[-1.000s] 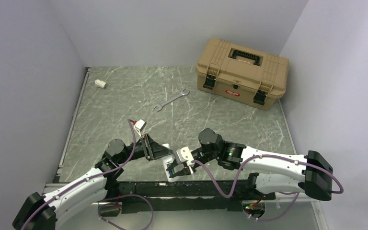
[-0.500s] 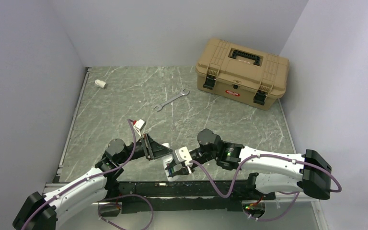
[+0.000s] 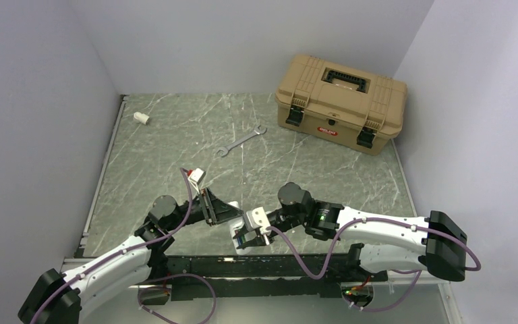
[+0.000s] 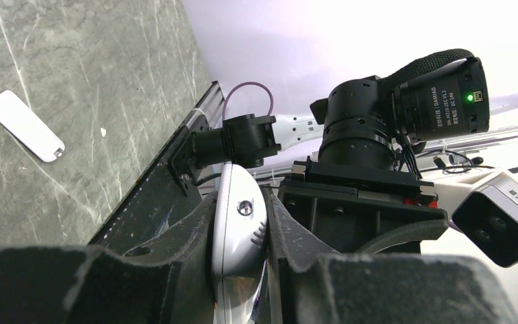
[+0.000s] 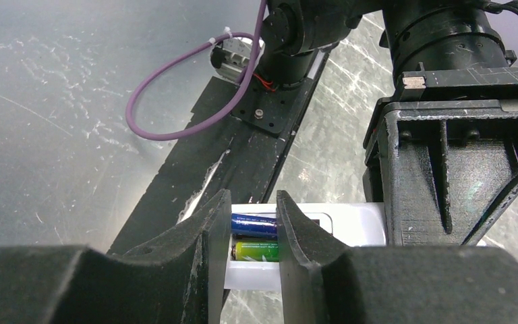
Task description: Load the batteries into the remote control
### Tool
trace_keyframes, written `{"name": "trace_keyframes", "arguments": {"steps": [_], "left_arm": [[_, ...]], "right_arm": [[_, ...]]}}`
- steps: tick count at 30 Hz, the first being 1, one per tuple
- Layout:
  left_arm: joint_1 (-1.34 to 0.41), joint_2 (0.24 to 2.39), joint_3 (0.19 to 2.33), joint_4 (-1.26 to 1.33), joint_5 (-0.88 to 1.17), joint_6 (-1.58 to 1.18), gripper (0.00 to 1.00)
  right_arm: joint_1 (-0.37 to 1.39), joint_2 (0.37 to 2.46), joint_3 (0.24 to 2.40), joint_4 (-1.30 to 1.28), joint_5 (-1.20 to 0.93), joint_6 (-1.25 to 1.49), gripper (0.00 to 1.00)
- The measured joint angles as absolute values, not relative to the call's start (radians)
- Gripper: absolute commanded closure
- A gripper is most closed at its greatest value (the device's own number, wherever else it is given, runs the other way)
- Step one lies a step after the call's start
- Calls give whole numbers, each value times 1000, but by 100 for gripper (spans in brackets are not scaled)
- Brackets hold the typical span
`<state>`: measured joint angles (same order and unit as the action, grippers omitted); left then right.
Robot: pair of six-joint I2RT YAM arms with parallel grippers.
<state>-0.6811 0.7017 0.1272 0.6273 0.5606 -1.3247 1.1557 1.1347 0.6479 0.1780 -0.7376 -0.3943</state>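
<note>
Left hand (image 4: 240, 216), right hand (image 5: 253, 226) crowd remote control (image 5: 340, 226) at table (image 3: 168, 148) edge.

Count from all views:
- blue battery (image 5: 255, 224) + green battery (image 5: 256, 251) = 2 cells
- remote control (image 5: 340, 223): 1
- loose white tab (image 4: 23, 126): 1
- wrench (image 3: 241, 140): 1, at 12 o'clock
- tan toolbox (image 3: 339, 102): 1, at 1 o'clock
- white tube stub (image 3: 141, 118): 1, at 10 o'clock
- arms: 2, left arm (image 3: 108, 260) and right arm (image 3: 384, 233)

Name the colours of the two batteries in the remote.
A dark blue battery and a green battery; right wrist view shows best.
</note>
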Motion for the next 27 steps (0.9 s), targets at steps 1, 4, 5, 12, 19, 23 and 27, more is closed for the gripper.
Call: {"name": "trace_keyframes", "arguments": {"steps": [1, 4, 5, 12, 19, 23, 27], "left_arm": [[-681, 699, 127, 624, 560, -1325, 100], [-680, 691, 127, 623, 560, -1325, 100], [-680, 688, 127, 624, 560, -1326, 100], [-680, 680, 127, 623, 561, -1332, 100], [-679, 665, 129, 602, 561, -1332, 100], [-682, 651, 132, 594, 582, -1357, 100], [-680, 646, 136, 593, 583, -1378, 100]], "right_arm": [[1156, 1134, 647, 179, -738, -395, 69], [1158, 1131, 645, 184, -736, -397, 69], [1158, 1130, 645, 185, -736, -398, 69], [1160, 1125, 645, 187, -731, -401, 70], [1162, 1127, 648, 179, -732, -415, 70], [1161, 1137, 678, 187, -685, -455, 71], [1161, 1141, 691, 182, -682, -475, 71]]}}
